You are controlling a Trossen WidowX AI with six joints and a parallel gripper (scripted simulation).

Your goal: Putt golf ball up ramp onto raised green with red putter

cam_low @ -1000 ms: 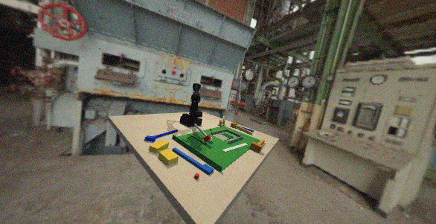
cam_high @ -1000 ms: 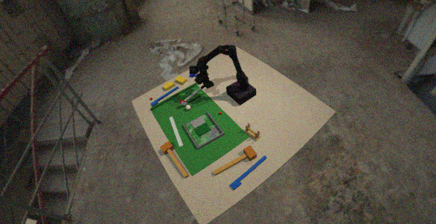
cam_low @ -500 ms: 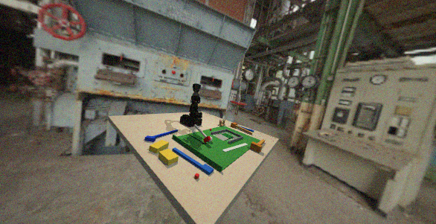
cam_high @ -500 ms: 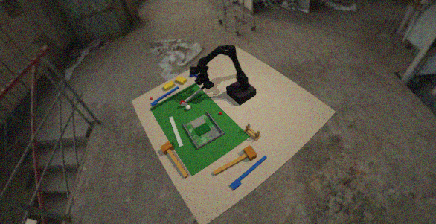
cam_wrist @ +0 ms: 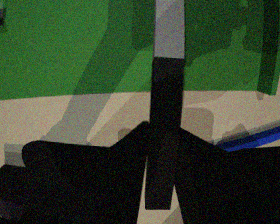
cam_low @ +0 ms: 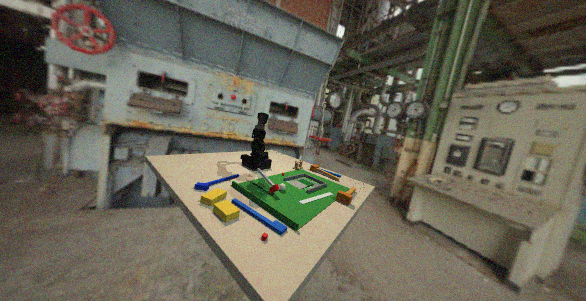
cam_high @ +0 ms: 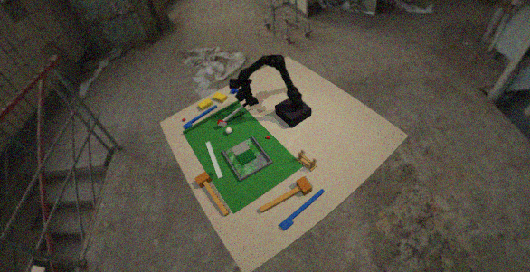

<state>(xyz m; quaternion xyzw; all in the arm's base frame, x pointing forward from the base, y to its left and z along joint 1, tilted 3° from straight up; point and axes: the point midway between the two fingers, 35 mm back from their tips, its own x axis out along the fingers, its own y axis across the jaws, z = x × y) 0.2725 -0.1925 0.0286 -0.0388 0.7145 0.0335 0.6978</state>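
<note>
Arm hunched over the green mat's far edge

Black parallel-jaw gripper (cam_high: pixel 247 101) was clamped on the red-headed, grey-shafted putter (cam_high: pixel 231 117), head beside the white golf ball (cam_high: pixel 229 130).

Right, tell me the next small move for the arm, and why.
Probably a short forward stroke toward the ramp. The tool is shut on the putter, whose red head sits just behind the golf ball on the green mat, with the raised green beyond the ball.
</note>
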